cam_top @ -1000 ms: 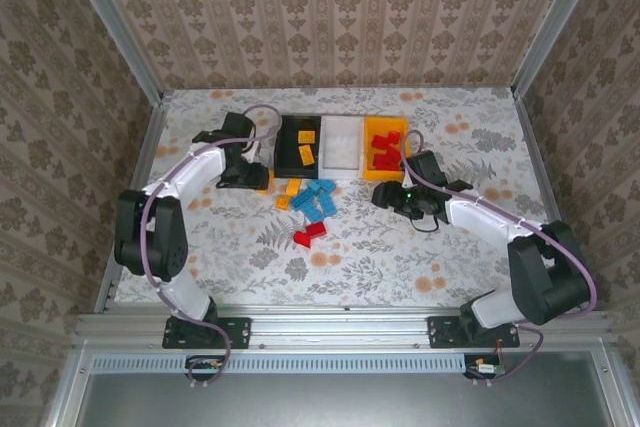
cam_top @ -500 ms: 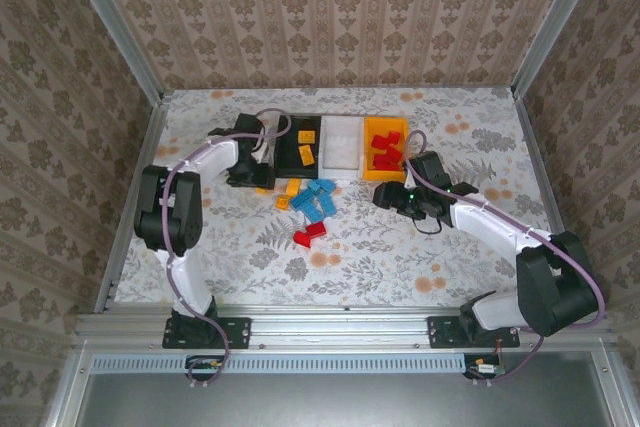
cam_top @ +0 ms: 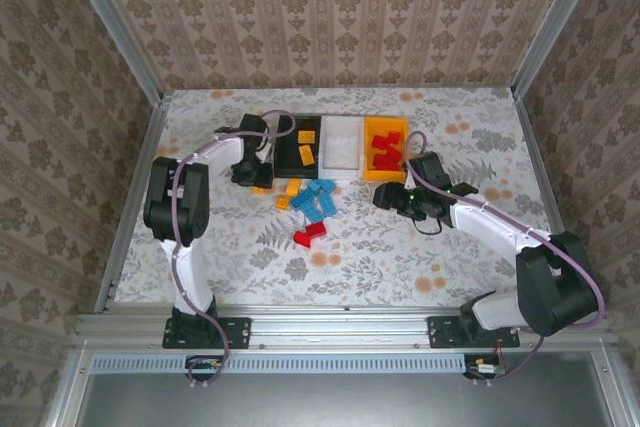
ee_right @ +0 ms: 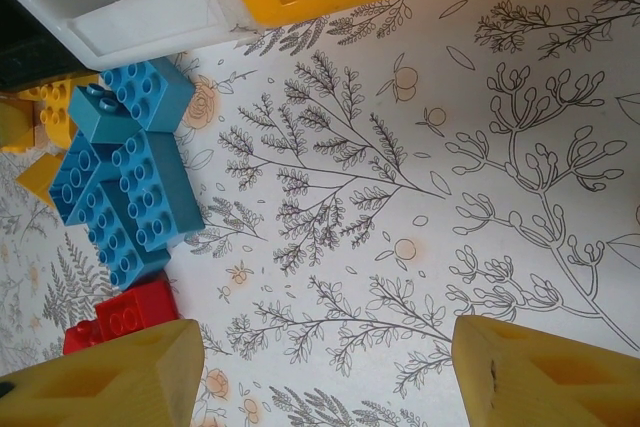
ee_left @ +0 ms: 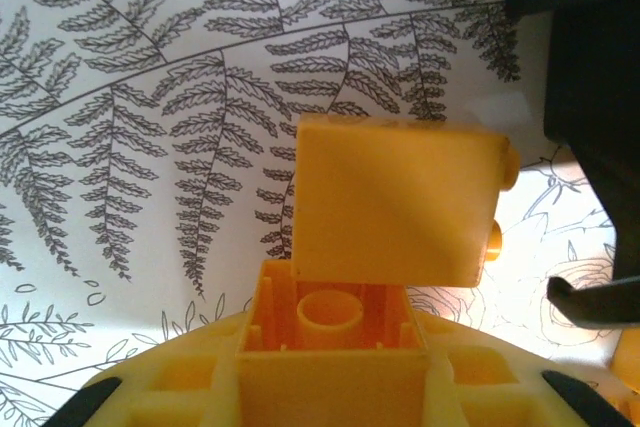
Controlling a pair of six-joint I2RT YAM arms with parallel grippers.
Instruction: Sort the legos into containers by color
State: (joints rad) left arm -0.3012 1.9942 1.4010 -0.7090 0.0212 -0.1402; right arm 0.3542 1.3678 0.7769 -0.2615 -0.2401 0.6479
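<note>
Our left gripper (cam_top: 253, 173), pinched narrow on an orange-yellow brick (ee_left: 335, 309), sits by the black tray (cam_top: 284, 150), which lies just to its upper right.

This is a lab test cell dressed up like a home. Bare aluminium rail (cam_top: 340, 329) frames damask-papered walls (cam_top: 340, 17), and a floral cloth (cam_top: 350, 257) covers the table.

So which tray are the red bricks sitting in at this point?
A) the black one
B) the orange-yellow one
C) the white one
B: the red bricks lie inside the orange-yellow tray, at the right end of the tray row in the top view.
</note>
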